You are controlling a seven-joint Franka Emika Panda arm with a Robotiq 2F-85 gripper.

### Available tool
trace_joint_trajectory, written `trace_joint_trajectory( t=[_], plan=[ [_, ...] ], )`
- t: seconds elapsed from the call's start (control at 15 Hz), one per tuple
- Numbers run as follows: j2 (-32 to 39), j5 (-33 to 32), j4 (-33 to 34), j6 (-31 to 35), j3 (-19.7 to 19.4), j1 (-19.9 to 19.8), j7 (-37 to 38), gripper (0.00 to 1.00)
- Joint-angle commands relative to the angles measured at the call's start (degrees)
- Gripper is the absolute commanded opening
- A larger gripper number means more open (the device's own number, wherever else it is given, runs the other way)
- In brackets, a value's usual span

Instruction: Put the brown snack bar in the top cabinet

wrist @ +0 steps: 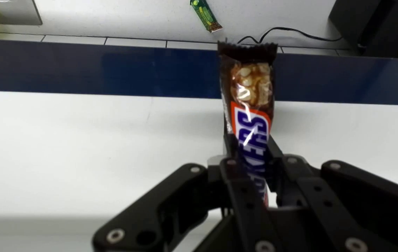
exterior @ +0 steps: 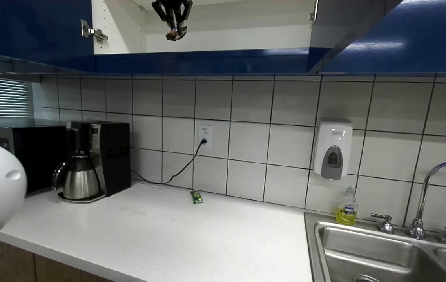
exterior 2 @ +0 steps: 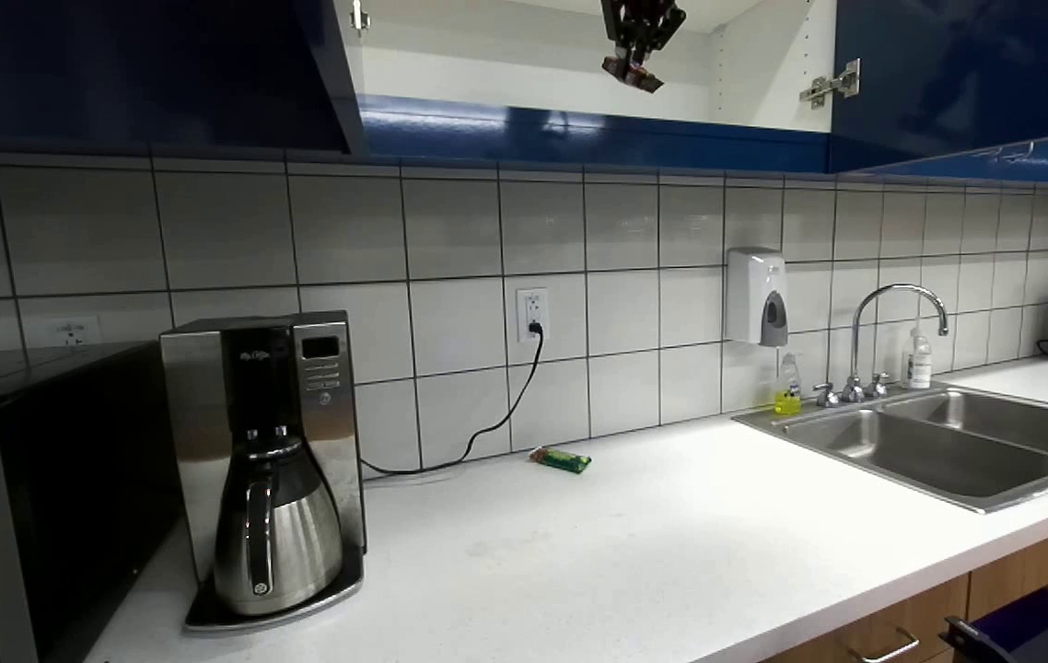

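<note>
Black jointed fingers [wrist: 291,171] gripping slim brown plastic-wrapped bar [wrist: 249,115] – in wrist view one end juts from them twd dark-blue front edge [wrist: 132,71] of white-lined cabinet [exterior: 231,39], long axis approx. perp. Cabinet prob. below fingers; depth past edge unclear – likely lower, let go.

The snack bar [wrist: 250,117] is brown, the cabinet [exterior: 203,62] blue and white

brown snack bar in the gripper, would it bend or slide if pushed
The brown snack bar is probably fairly stiff, since it shows no obvious sag beyond the gripper. Its wrapper looks glossy, so it may slide easily. The crimped end looks thin and would likely bend first.
</note>
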Motion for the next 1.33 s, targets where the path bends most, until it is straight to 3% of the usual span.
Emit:
trace_joint_trajectory(
  t=[0.0,0.53,1.27],
  plan=[
    [7.2,-0.5,10.7,-4.2,1.3,-1.7,1.5,0.05],
    [15.8,-0.8,20.4,-5.9,-0.1,-0.1,2.7,0.05],
    [22.7,-0.5,28.6,-8.2,-0.6,-0.2,5.0,0.05]
  ],
)
